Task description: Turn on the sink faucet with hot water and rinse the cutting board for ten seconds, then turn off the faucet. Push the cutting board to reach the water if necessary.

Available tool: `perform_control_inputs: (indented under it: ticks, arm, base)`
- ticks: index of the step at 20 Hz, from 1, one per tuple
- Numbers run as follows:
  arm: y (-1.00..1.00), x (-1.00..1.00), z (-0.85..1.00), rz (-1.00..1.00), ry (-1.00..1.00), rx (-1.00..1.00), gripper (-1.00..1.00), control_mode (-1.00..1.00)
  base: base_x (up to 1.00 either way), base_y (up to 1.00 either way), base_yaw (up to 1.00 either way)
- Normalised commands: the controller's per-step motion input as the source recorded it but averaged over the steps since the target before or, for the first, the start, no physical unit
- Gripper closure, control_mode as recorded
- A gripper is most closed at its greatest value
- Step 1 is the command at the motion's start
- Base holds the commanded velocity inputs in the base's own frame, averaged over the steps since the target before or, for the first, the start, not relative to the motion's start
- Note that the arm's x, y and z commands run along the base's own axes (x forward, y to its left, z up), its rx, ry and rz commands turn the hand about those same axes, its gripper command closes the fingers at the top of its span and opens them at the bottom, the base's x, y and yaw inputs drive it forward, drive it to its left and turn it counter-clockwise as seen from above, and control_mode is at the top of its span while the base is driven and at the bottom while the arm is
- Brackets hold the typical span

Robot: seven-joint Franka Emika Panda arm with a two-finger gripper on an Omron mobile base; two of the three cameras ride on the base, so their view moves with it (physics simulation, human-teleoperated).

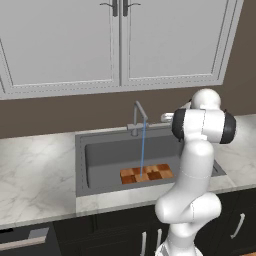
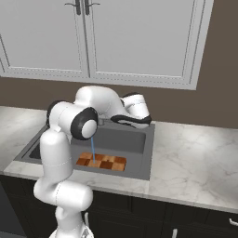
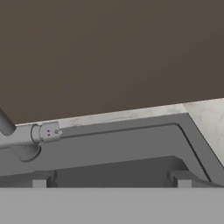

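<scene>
Now pincer open, just right of faucet lever; water hitting cutting board below.

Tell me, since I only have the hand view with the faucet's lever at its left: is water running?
Observer: Yes, a thin stream of water falls from the spout of the sink faucet.
Operator: Does it reach the cutting board?
Observer: It lands on the cutting board, a little left of its middle in both base views.
Operator: Where does the board lie?
Observer: Flat on the floor of the sink, close to the front wall.
</scene>
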Motion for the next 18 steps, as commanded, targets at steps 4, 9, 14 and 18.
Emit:
perform_control_inputs:
  ticks: [4,9,14,18]
  arm:
    - [0.00,0.00,0.00,0.00,0.00,0.00,-1.00,-1.00]
    - [0.00,0.00,0.00,0.00,0.00,0.00,-1.00,-1.00]
    - [0.00,0.00,0.00,0.00,0.00,0.00,-1.00,-1.00]
    - [0.00,0.00,0.00,0.00,0.00,0.00,-1.00,-1.00]
  base:
    - [0.00,0.00,0.00]
    - [0.00,0.00,0.00]
    - [0.00,0.00,0.00]
    - [0.00,0.00,0.00]
